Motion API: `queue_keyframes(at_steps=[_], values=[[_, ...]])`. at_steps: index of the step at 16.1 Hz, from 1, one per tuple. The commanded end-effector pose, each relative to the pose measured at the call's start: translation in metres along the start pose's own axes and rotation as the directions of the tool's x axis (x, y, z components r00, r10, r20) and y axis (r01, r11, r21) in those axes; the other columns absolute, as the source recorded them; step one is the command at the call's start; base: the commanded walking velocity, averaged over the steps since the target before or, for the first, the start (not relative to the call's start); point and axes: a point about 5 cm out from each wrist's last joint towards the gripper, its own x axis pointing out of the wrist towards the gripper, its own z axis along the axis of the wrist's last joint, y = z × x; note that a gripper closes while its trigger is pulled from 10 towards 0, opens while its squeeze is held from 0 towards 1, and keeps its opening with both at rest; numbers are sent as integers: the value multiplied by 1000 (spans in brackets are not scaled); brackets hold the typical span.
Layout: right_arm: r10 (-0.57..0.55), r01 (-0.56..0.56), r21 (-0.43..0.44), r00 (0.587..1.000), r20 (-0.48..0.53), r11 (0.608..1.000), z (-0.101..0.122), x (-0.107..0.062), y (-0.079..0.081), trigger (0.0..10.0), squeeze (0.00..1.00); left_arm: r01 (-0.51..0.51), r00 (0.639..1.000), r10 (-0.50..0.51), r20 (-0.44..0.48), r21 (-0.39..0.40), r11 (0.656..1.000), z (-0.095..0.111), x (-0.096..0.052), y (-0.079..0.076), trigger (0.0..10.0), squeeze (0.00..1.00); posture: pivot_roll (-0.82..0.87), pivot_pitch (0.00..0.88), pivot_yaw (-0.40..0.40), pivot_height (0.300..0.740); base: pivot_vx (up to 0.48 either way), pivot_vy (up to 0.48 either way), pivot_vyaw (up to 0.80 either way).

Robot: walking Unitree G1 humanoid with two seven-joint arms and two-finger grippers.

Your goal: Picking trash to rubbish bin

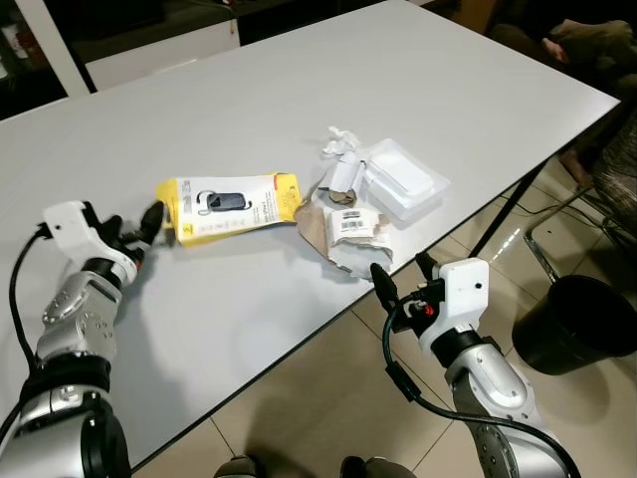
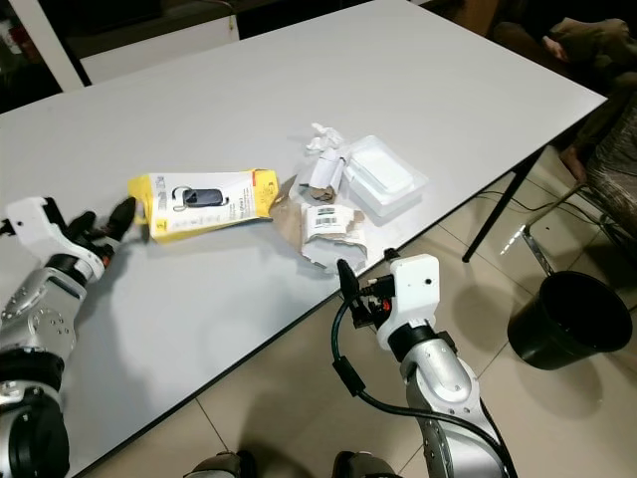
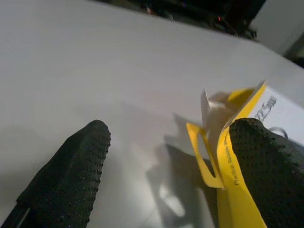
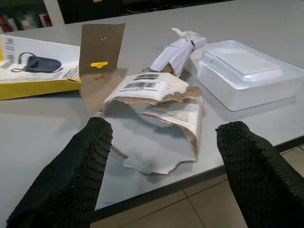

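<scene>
Here your left gripper (image 1: 151, 225) sits on the worktop (image 1: 299, 110) with jaws wide, one finger touching the yellow package (image 1: 231, 207) at its torn end. Your right gripper (image 1: 403, 274) hangs just off the worktop edge, jaws wide, facing the torn paper wrapper (image 4: 156, 102). The black bin (image 1: 577, 324) stands on the floor, partly cut off in the left eye view.

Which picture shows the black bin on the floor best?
The right eye view: the black bin stands whole on the floor, right of the table. The left eye view shows it too, nearer the edge.
</scene>
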Motion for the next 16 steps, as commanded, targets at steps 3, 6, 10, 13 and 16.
queue_keyframes(at_steps=[3,6,10,13,16], values=[[46,-46,19,999,0,999,2,-8,7,10000,0,90,995,-83,50,-155,984,1,7,-7,10000,0,-109,165,-13,740,0,0,0],[48,-48,19,999,-5,999,2,-9,7,10000,0,162,986,-152,69,-174,971,1,11,-17,10000,0,-117,172,-18,740,0,0,0],[59,-59,13,998,-3,998,5,-10,9,10000,0,169,985,-170,-19,-48,984,-15,15,-29,10000,0,-131,179,-23,740,0,0,0],[63,-63,12,998,1,998,6,-11,10,10000,0,156,987,-157,-36,-27,987,-19,15,-30,10000,0,-138,180,-23,740,0,0,0],[69,-69,12,998,5,998,7,-11,11,10000,0,198,980,-198,-1,-85,977,-16,20,-39,9922,0,-139,181,-25,740,0,0,0]])
